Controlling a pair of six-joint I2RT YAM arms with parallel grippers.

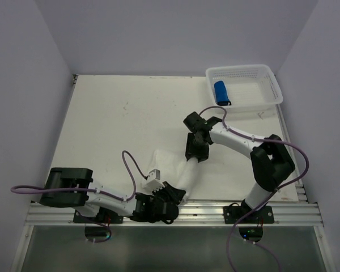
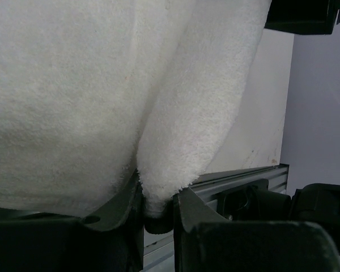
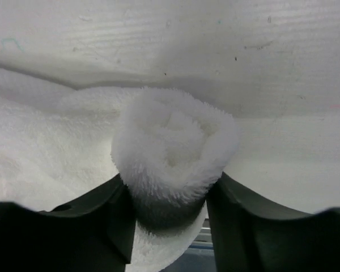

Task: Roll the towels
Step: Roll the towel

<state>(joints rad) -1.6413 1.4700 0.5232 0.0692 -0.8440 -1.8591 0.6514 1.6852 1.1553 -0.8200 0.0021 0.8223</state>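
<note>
The white towel (image 1: pixel 178 169) lies between the two arms near the table's front edge, rumpled and partly rolled. My right gripper (image 1: pixel 196 153) is opening around its rolled far end, a thick white coil (image 3: pixel 173 150) between the jaws. My left gripper (image 1: pixel 171 195) is shut on a pinched fold of the towel's near edge (image 2: pixel 158 187), and the cloth fills most of the left wrist view. The small blue towel (image 1: pixel 221 93) lies rolled inside the basket at the back right, away from both grippers.
A white perforated plastic basket (image 1: pixel 272 85) stands at the table's back right corner. The metal rail (image 1: pixel 215 211) runs along the table's front edge, right under the left gripper. A purple cable (image 1: pixel 133 170) loops over the left arm.
</note>
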